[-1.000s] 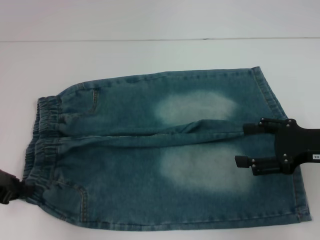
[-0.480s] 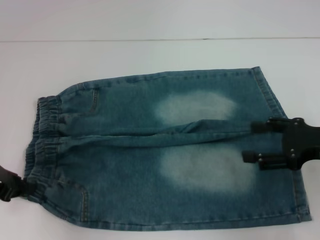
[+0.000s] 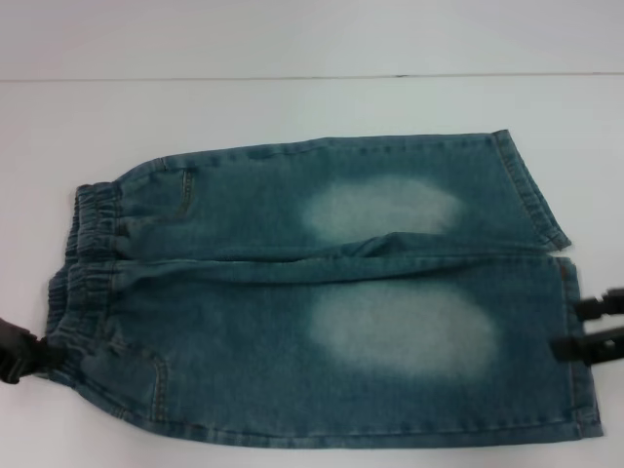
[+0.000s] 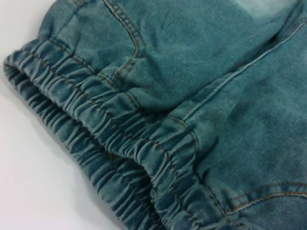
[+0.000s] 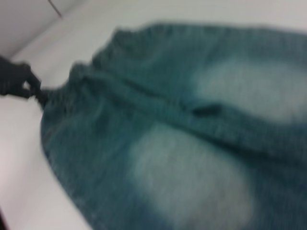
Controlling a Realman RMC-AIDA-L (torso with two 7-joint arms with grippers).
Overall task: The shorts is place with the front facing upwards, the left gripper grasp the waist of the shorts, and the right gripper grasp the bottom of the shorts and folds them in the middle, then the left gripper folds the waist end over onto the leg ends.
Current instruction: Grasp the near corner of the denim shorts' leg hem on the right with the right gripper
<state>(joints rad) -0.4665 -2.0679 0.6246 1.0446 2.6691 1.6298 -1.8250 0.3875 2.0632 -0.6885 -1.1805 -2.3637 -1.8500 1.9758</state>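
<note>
The shorts (image 3: 292, 292) lie flat on the white table, front up, with the elastic waist (image 3: 83, 263) on the left and the leg ends (image 3: 546, 205) on the right. My left gripper (image 3: 24, 353) sits at the near corner of the waist, pinched on the fabric there. It also shows in the right wrist view as a dark left gripper (image 5: 21, 79) where the corner of the shorts (image 5: 158, 143) is drawn to a point. The left wrist view is filled by the gathered waist (image 4: 110, 143). My right gripper (image 3: 567, 327) is open, both fingers over the near leg's hem.
The white table (image 3: 292, 107) runs on beyond the shorts to a back edge line. Bare surface lies on the far side and to the left of the waist.
The right gripper has drawn back to the right, from over the near leg's pale patch to the hem edge. The left gripper has stayed at the waist corner.
</note>
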